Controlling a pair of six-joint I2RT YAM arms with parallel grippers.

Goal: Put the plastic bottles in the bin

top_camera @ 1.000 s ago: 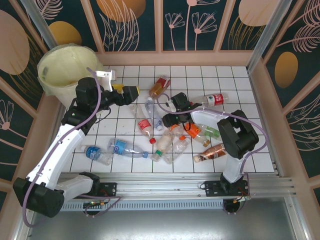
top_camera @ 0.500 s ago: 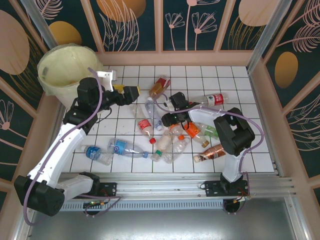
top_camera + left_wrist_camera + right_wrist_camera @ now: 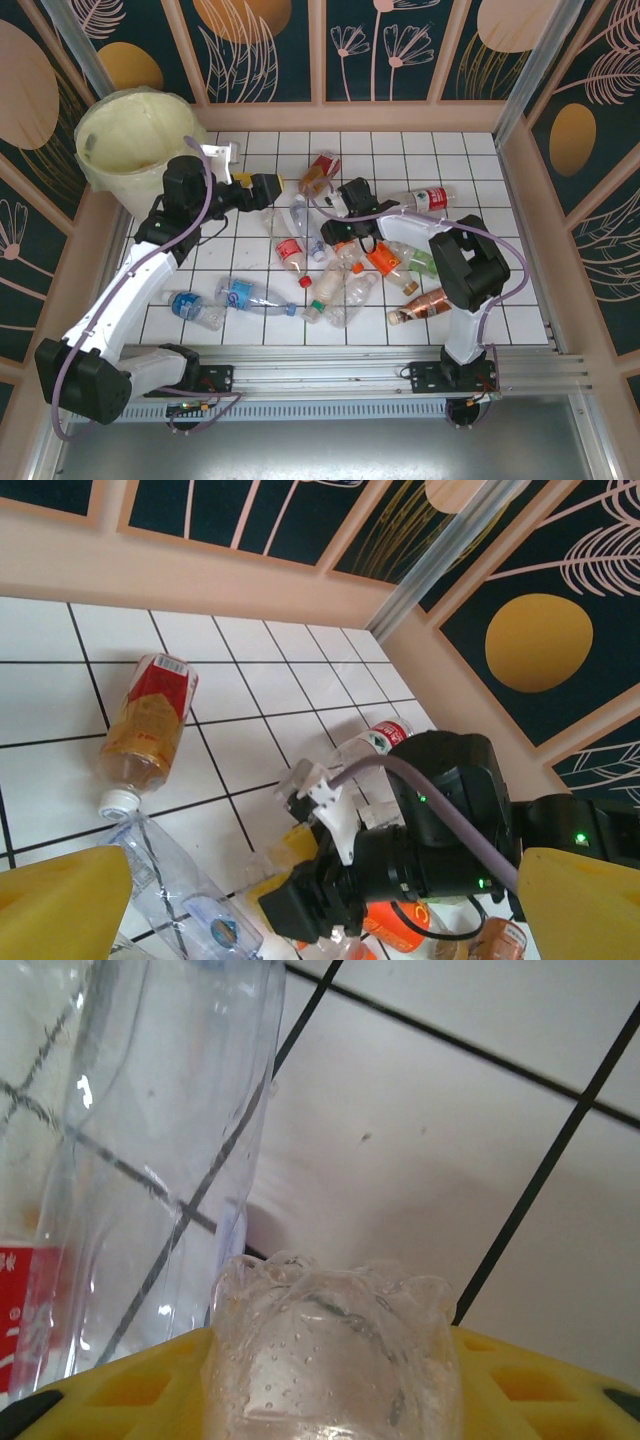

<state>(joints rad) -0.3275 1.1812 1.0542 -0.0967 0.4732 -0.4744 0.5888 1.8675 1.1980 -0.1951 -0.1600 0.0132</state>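
- Right wrist view: right gripper (image 3: pixel 330 1385) apparently clamped on both sides of small clear crumpled plastic bottle (image 3: pixel 330 1310), ridged base poking out past yellow pads (image 3: pixel 545 1385), long axis running back along gripper.
- Sits low over white tiled floor (image 3: pixel 450 1160), just beside taller clear bluish bottle (image 3: pixel 150 1160) on one flank.
- Needs carrying far-left and away to large round cream-yellow bin (image 3: pixel 88 135), well apart, past tile corner.
- Stands between the two: left gripper (image 3: pixel 268 186), jaws wide apart, holding nothing, nearer bin than right one.
- Calls for lifting first: loose plastic bottles (image 3: pixel 340 290) crowded around, bin rim above floor level, pink wooden rail (image 3: pixel 350 115) hemming far edge.
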